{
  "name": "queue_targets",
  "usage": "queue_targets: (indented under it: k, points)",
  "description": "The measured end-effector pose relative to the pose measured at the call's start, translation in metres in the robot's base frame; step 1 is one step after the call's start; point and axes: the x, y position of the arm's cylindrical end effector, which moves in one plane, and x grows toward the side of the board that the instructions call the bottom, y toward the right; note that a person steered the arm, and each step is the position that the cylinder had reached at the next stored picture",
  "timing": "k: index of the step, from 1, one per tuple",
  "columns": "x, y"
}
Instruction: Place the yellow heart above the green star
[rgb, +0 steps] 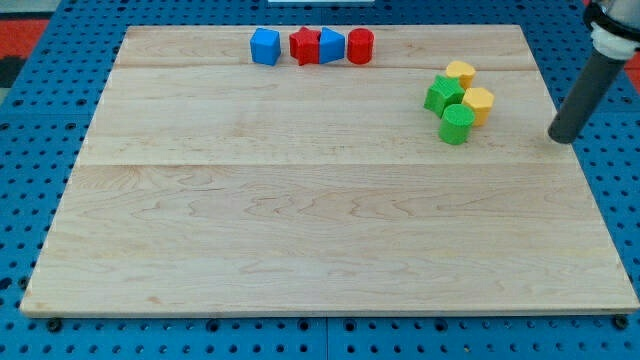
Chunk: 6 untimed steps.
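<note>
The green star (443, 95) lies at the board's upper right in a tight cluster. A yellow block (460, 73), which looks like the heart, touches its upper right side. A second yellow block (478, 104), hexagon-like, sits at the star's right. A green cylinder (456, 124) sits just below the star. My tip (562, 137) rests on the board to the right of the cluster, a clear gap away from the yellow hexagon and touching no block. The rod rises from it toward the view's top right.
A row of blocks lies along the top edge: a blue cube (265, 46), a red star (304, 46), a blue block (331, 45) and a red cylinder (360, 46). The wooden board (300, 220) sits on a blue pegboard; its right edge is near my tip.
</note>
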Motion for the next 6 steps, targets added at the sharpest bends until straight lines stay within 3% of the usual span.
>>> queue_targets:
  k: [4,6]
  points:
    - [-0.090,-0.072]
    - [-0.098,-0.084]
